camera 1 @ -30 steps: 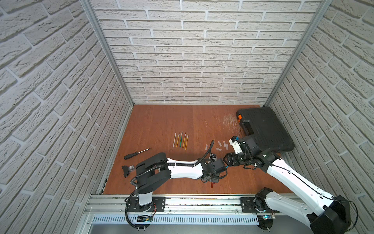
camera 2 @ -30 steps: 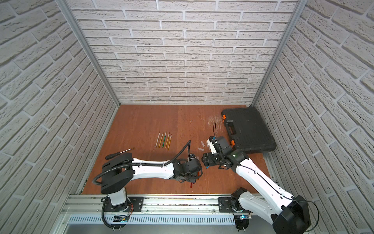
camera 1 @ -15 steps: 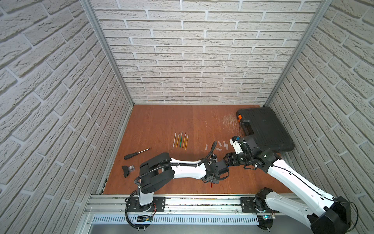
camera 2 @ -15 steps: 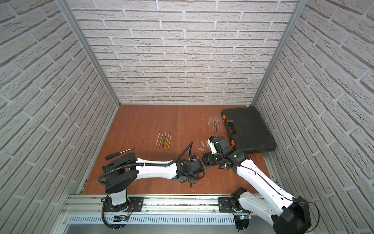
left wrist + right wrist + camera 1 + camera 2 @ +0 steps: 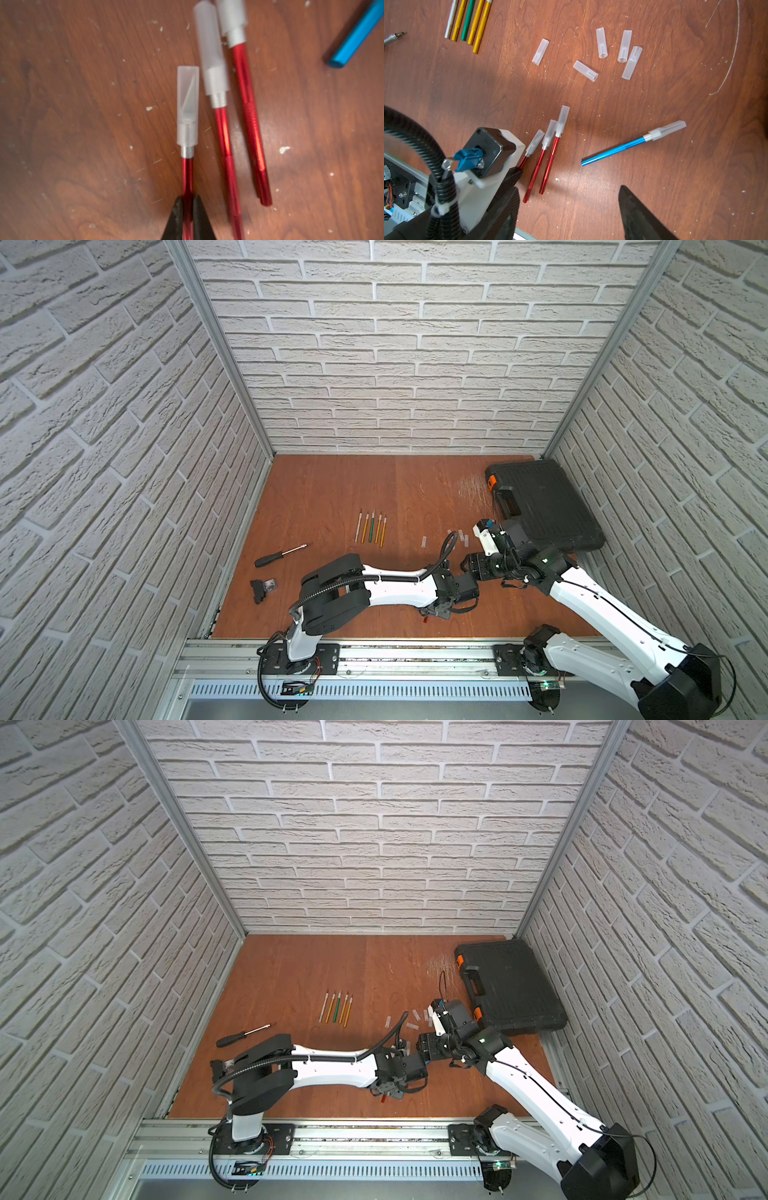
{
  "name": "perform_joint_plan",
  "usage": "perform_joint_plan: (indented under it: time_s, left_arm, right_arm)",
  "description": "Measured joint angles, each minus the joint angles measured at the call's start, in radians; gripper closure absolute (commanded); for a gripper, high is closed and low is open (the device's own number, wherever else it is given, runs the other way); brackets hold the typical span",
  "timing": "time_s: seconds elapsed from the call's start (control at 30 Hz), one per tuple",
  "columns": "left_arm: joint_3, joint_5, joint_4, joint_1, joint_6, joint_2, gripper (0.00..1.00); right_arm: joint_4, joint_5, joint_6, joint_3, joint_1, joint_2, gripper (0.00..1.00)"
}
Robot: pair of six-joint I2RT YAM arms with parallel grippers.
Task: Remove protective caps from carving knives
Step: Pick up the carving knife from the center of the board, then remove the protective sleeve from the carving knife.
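Observation:
My left gripper (image 5: 188, 200) is shut on the handle of a red carving knife (image 5: 187, 176), whose whitish protective cap (image 5: 187, 104) still covers the blade. Two more capped red carving knives (image 5: 548, 162) lie right beside it. A capped blue carving knife (image 5: 623, 148) lies apart to their right. My right gripper (image 5: 569, 203) hovers open above the wood near the red handles, holding nothing. Several loose protective caps (image 5: 601, 42) are scattered farther back. In both top views the grippers (image 5: 436, 611) (image 5: 422, 1046) sit close together near the front.
A row of uncapped silver, gold and green knives (image 5: 371, 528) lies mid-table. A black-handled screwdriver (image 5: 280, 556) and a small black part (image 5: 262, 590) sit at the left. A closed black case (image 5: 544, 506) fills the back right corner. The left arm's cable loop (image 5: 425, 145) stands beside the right gripper.
The left gripper's jaws have tightened on the red knife's handle. The left arm's elbow has shifted slightly to the right. The right arm has barely moved.

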Motion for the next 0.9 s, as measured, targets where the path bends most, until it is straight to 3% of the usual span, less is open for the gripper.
perform_joint_plan:
  time_s: [0.43, 0.7, 0.9]
  left_arm:
    - [-0.218, 0.019, 0.188, 0.066, 0.019, -0.151, 0.95]
    - [-0.438, 0.126, 0.446, 0.149, 0.053, -0.307, 0.95]
    - [-0.488, 0.211, 0.632, 0.164, 0.088, -0.35, 0.95]
  right_arm:
    - [0.114, -0.019, 0.145, -0.059, 0.0, 0.0, 0.3]
    - [0.281, -0.079, 0.235, -0.103, 0.0, 0.077, 0.34]
    - [0.388, -0.135, 0.272, -0.111, 0.001, 0.147, 0.34]
